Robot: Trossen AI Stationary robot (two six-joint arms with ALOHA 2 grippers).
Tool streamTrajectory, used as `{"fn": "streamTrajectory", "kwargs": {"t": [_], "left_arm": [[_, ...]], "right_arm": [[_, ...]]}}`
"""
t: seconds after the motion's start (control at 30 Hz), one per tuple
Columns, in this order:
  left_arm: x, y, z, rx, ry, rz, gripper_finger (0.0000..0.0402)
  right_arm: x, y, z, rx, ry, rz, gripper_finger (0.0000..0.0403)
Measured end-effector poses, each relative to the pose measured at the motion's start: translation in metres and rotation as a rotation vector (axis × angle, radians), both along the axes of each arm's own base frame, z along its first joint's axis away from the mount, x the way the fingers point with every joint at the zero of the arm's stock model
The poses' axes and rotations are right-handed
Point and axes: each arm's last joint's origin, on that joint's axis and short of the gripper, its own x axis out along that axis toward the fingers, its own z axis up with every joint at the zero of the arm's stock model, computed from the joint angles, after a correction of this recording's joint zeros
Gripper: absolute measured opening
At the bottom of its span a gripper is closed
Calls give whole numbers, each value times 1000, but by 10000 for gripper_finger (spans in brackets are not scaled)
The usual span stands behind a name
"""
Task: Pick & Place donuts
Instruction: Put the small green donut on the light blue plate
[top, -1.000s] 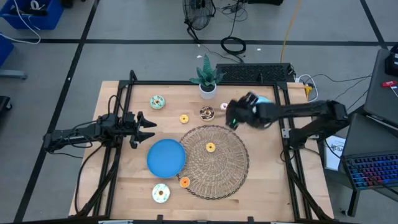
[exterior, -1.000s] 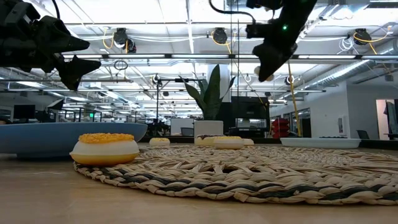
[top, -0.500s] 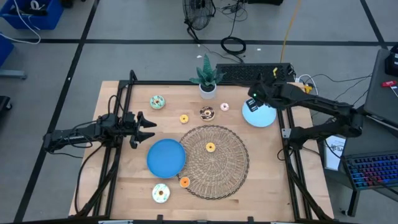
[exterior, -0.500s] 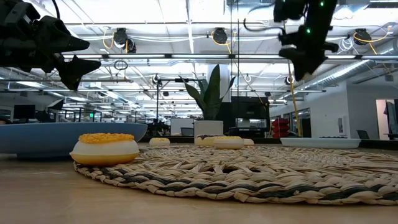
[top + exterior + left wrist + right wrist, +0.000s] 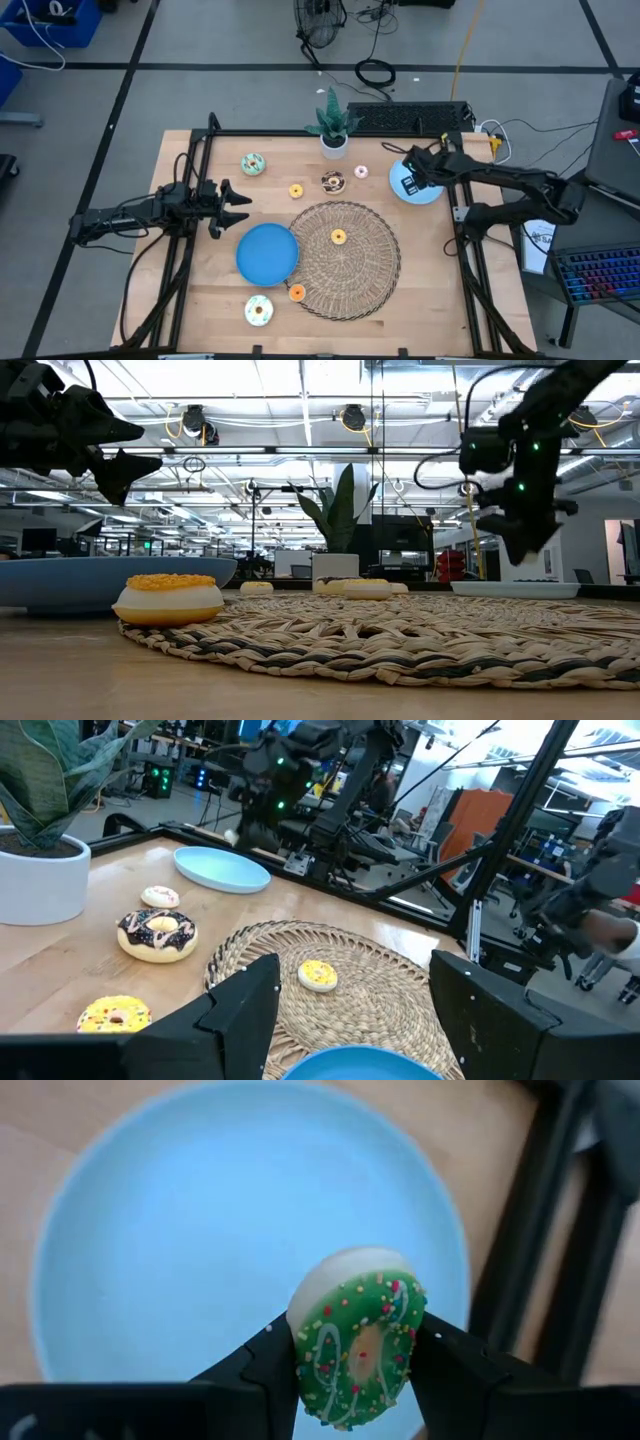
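Table had donuts scattered; right gripper [image 5: 355, 1355] clamped a green donut [image 5: 358, 1342] directly over the pale plate [image 5: 150, 1230] below it, unreleased. Left gripper [image 5: 232, 205] idled open, empty. Most donuts left.

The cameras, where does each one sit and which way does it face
High view: overhead, looking straight down; both arms show.
Low view: tabletop level, across the wicker mat; right gripper above.
Left wrist: behind open left gripper, facing the mat.
Right wrist: looks down on light blue plate, green donut gripped.
High and right wrist share that plate.
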Motion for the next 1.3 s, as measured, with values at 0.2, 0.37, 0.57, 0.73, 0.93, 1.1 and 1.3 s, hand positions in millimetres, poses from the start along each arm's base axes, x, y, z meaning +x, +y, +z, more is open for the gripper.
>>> {"fn": "streamTrajectory", "kwargs": {"t": [0.2, 0.37, 0.57, 0.73, 0.93, 1.1, 1.3], "left_arm": [[0, 0, 0, 0, 0, 0, 255], [0, 0, 0, 0, 0, 0, 255], [0, 0, 0, 0, 0, 0, 255], [0, 0, 0, 0, 0, 0, 255], [0, 0, 0, 0, 0, 0, 255], [0, 0, 0, 0, 0, 0, 255], [0, 0, 0, 0, 0, 0, 255]], "right_arm": [[-15, -3, -21, 36, 2, -59, 153], [-23, 0, -29, 60, 32, -77, 153], [-26, 2, -34, 72, 46, -77, 153], [-28, 4, -37, 79, 56, -78, 153], [-28, 4, -37, 81, 58, -77, 155], [-28, 4, -37, 82, 58, -77, 193], [-28, 4, -37, 80, 58, -77, 251]]}}
